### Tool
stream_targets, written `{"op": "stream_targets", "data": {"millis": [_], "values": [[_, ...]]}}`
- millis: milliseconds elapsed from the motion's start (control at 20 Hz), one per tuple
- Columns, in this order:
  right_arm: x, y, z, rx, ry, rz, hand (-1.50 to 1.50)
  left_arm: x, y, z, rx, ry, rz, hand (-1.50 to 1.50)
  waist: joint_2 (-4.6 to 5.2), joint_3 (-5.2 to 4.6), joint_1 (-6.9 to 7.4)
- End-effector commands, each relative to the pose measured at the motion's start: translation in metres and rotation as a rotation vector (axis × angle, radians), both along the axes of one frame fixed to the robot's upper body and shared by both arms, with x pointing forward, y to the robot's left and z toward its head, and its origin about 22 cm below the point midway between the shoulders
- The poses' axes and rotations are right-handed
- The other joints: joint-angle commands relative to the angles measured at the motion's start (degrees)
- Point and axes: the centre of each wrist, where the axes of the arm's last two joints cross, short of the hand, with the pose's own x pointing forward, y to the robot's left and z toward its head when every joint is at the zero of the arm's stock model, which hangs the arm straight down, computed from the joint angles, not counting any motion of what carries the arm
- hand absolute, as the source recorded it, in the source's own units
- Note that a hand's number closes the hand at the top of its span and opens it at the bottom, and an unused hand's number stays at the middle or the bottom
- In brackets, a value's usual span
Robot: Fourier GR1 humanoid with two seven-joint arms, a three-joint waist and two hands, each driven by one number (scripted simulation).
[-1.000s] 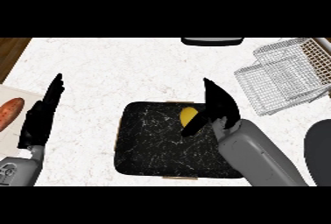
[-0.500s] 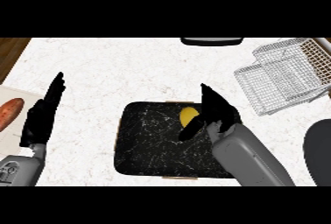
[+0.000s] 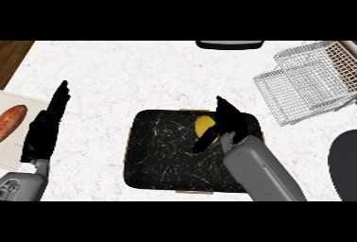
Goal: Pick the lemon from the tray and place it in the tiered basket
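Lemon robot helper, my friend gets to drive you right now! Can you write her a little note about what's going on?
Right hand: over the tray, fingers open beside the lemon, not holding it.
Left hand: open, resting at the view's left, holding nothing.
Lemon: on the dark tray, near the middle of its far edge, partly hidden by the right hand.
Tiered basket: at the counter's far right; no lemon in it.
Done: nothing picked yet.
Left: grasp the lemon, lift it, carry it right, place it in the basket.

A white speckled counter (image 3: 140, 75) fills the view, with a strip of brown wood (image 3: 12, 54) at its left corner.
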Motion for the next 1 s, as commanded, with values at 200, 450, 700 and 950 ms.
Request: {"op": "stream_targets", "data": {"millis": [200, 450, 700, 950], "values": [[0.013, 0.0, -0.009, -0.014, 0.105, -0.087, -1.5, 0.007, 0.009, 0.009, 0.013, 0.018, -0.003, 0.0, 0.08, 0.01, -0.06], [0.016, 0.008, -0.02, 0.012, 0.139, -0.08, -1.5, 0.009, -0.004, 0.009, 0.0, 0.0, 0.013, 0.0, 0.09, 0.02, 0.13], [0.014, 0.02, -0.024, 0.001, 0.201, 0.129, 1.5, 0.009, 0.003, -0.002, 0.001, 0.014, -0.014, 0.0, 0.18, 0.0, 0.16], [0.006, 0.033, -0.041, -0.084, 0.156, 0.13, 1.5, 0.015, -0.008, -0.014, -0.025, 0.022, -0.026, 0.0, 0.24, 0.0, 0.18]]}}
